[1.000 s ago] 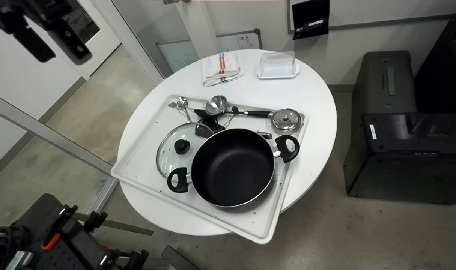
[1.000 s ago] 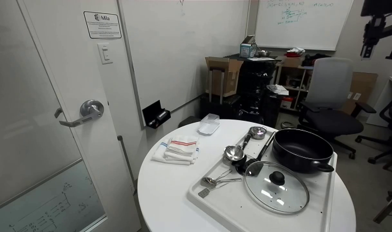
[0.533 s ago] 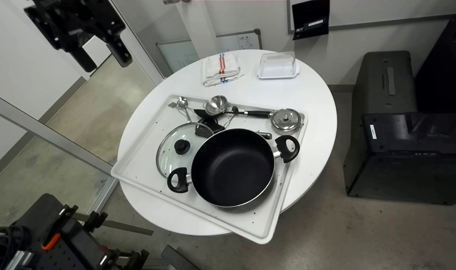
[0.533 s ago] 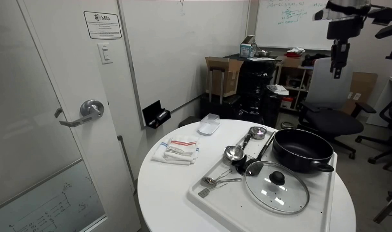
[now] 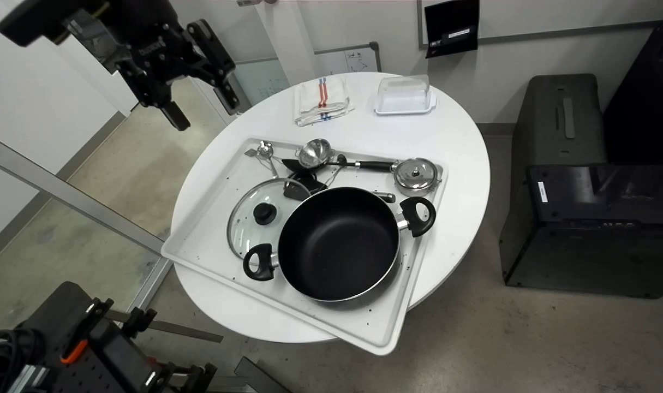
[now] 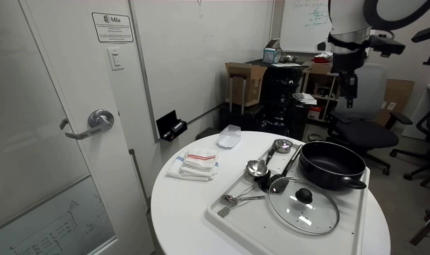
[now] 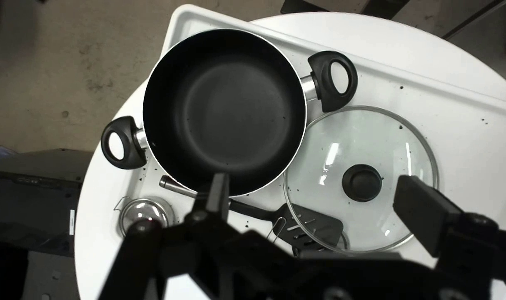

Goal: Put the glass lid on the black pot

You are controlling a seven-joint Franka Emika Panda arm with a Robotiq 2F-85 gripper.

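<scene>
The glass lid lies on the white tray, knob up, beside the black pot, and shows in both exterior views [image 5: 264,214] [image 6: 304,209] and the wrist view [image 7: 362,182]. Its edge overlaps a black slotted spatula [image 7: 315,223]. The black pot [image 5: 339,245] [image 6: 331,164] [image 7: 232,112] stands upright on the tray, uncovered and empty, one loop handle towards the lid. My gripper [image 5: 207,113] is open and empty, high above the table. It also shows in an exterior view [image 6: 348,101]. In the wrist view my fingers [image 7: 312,183] are wide apart, with the lid's knob between them in the picture.
The white tray [image 5: 205,229] sits on a round white table [image 5: 451,142]. On it are a small metal strainer [image 5: 315,153], a small lidded metal pot [image 5: 416,176] and small utensils [image 6: 232,200]. Folded towels [image 5: 321,101] and a clear plastic box [image 5: 403,95] are at the far side.
My arm has moved inwards and down towards the table, coming further into both exterior views. The gripper stays open. The lid, pot and tray have not moved.
</scene>
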